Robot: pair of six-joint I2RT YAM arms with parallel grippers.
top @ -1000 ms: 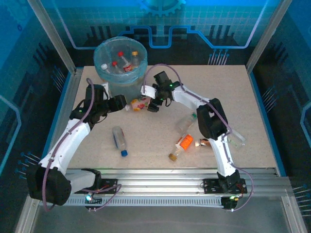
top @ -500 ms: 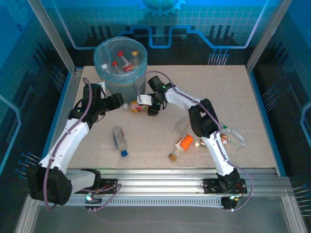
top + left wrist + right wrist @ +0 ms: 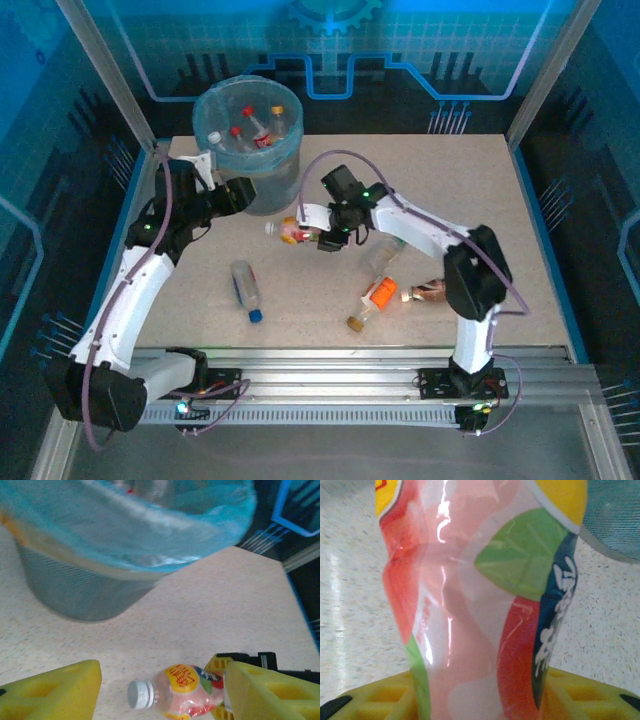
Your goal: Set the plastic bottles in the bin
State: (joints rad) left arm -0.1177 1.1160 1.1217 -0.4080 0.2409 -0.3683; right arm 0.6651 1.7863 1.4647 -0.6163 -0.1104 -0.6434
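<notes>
table (image 3: 540, 230): speckled beige | rail (image 3: 330, 380): metal, near edge | backdrop (image 3: 420, 40): blue

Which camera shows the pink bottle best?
The left wrist view: the pink bottle shows cap, neck and label together. From above it looks tiny, held by the right gripper. The right wrist view gives its label, very close.

You have open passage over the far right of the table (image 3: 450, 175), which lies bare. On the far left the bin (image 3: 268, 178) blocks you: its wall stands just ahead of your left gripper (image 3: 162, 675), whose fingers are spread wide. The pink-labelled bottle (image 3: 288, 232), pinched by your right gripper (image 3: 312, 235), is near that wall. Nearer you, a blue-capped bottle (image 3: 246, 288) lies alone with room all round. A clear bottle (image 3: 383, 255), an orange-labelled bottle (image 3: 380, 294) and a copper-coloured bottle (image 3: 430, 291) crowd the right side.
</notes>
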